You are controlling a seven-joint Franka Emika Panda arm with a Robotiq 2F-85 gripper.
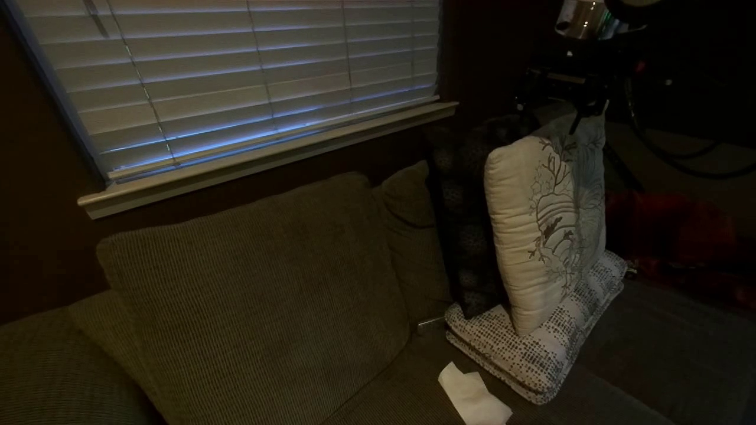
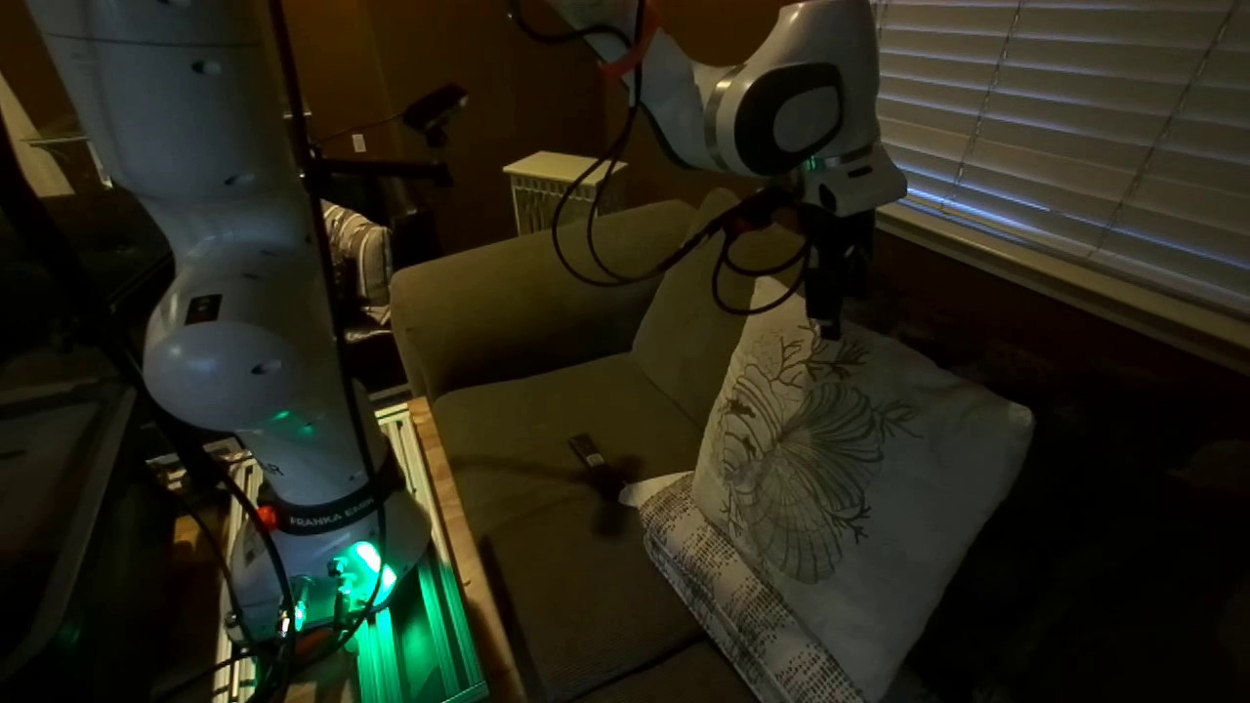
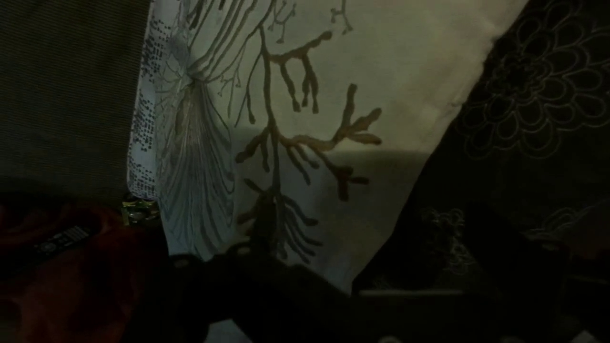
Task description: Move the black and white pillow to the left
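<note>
Though the light is dim, the shell pillow [image 2: 850, 488] reads fine: white, dark shell-and-coral line print; it stands on edge, tilted, on top of the dotted cushion [image 1: 496, 354]; that cushion lies flat on the sofa [image 1: 254, 283], white with small dark marks; a black pillow [image 1: 466, 224] with pale flower print stands just behind the shell pillow, also on the dotted cushion; too dark between them to tell where they touch.

Fingers [image 2: 823, 298] are wide apart, down at the shell pillow's top; wrist view has one finger in front of the printed face, the other over the black pillow, so the pillow's top edge runs between them; cannot tell if either finger touches fabric.

Arm [image 2: 674, 112] reaches over the sofa with its end pointing down; base [image 2: 264, 571] is lit green in an exterior view.

Around the stack: white crumpled piece [image 1: 472, 395] on the seat, just beside the dotted cushion, cloth or paper, can't tell; small dark object [image 2: 586, 451] near it on the seat, too dim to name; red fabric [image 1: 679, 227] beyond the cushion's far end; small shiny thing [image 3: 139, 212] right by the cushion's corner; window blind [image 1: 266, 77] and sill [image 1: 266, 158] above the sofa back, bluish light along the lower slats.
</note>
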